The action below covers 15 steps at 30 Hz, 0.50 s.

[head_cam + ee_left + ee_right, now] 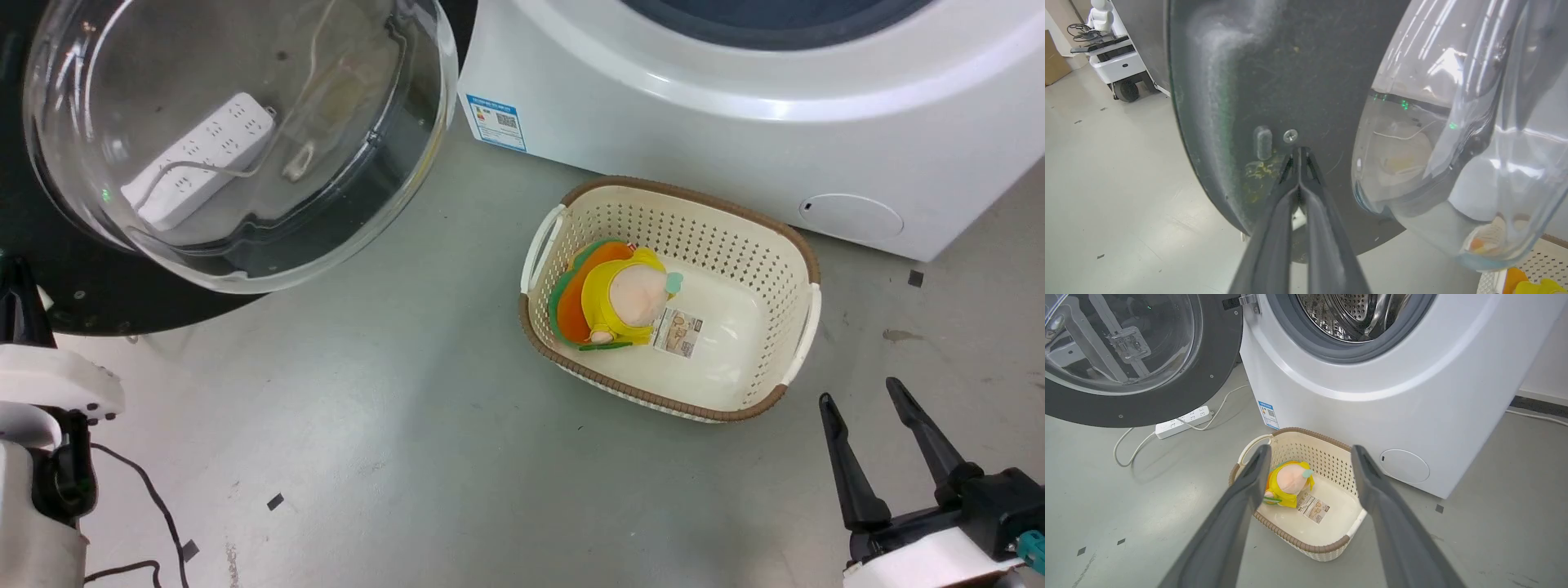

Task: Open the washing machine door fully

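The washing machine door (1167,404) stands swung out to the left of the white machine (735,122), hanging from its metal hinge (1249,300). Its clear glass bowl (237,139) bulges toward the head camera, with the black disc (82,294) around it. My left gripper (1299,152) is shut, its tips pressed together against the door's black inner face beside a screw (1290,135); its dark fingers (15,294) show at the disc's lower left edge. My right gripper (860,390) hangs open and holds nothing, high above the floor in front of the machine.
A cream basket (784,245) with a yellow and orange plush toy (620,294) sits on the floor before the machine. A white power strip (1184,422) and its cable lie under the door. The steel drum (1359,314) is exposed. A wheeled cart (1114,61) stands far off.
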Available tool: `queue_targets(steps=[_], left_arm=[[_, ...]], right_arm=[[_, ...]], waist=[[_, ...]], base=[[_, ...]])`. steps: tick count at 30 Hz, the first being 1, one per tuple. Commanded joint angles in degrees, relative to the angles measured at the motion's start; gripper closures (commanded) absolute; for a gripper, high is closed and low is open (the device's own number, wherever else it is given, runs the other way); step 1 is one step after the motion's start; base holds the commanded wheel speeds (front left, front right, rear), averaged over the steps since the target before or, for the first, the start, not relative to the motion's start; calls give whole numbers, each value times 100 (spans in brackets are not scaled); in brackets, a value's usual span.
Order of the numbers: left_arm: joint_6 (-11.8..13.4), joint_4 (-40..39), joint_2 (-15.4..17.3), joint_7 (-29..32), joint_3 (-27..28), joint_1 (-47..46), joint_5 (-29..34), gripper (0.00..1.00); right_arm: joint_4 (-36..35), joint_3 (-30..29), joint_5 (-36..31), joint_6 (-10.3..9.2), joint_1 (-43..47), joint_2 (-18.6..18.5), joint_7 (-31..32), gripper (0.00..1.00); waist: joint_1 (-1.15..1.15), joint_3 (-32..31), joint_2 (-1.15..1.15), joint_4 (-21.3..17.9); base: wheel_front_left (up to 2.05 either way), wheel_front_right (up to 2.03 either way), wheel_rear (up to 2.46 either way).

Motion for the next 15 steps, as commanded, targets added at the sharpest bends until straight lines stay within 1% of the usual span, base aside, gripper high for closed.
queue_targets(steps=[1,5,8,12,15], left_arm=[[-45,106,33,-67,-22,-122,12,100],[-148,292,32,-188,-121,-252,121,100],[-224,288,-21,-253,-267,-213,282,100],[-284,31,-219,-296,-494,-6,527,100],[-308,-370,-432,-305,-630,268,699,100]], right_arm=[[-45,-7,36,5,-92,-25,0,0],[3,-8,37,5,-122,14,-22,0],[69,-27,16,5,-144,114,-73,0],[190,-111,-33,5,-157,305,-153,0],[298,-222,-70,5,-193,432,-212,0]], waist=[[-1,17,0,-23],[-1,-39,0,-88],[-1,-185,0,-169],[-1,-466,0,-302],[-1,-764,0,-471]], base=[[0,0,0],[0,0,0],[0,0,0],[0,0,0],[0,0,0]])
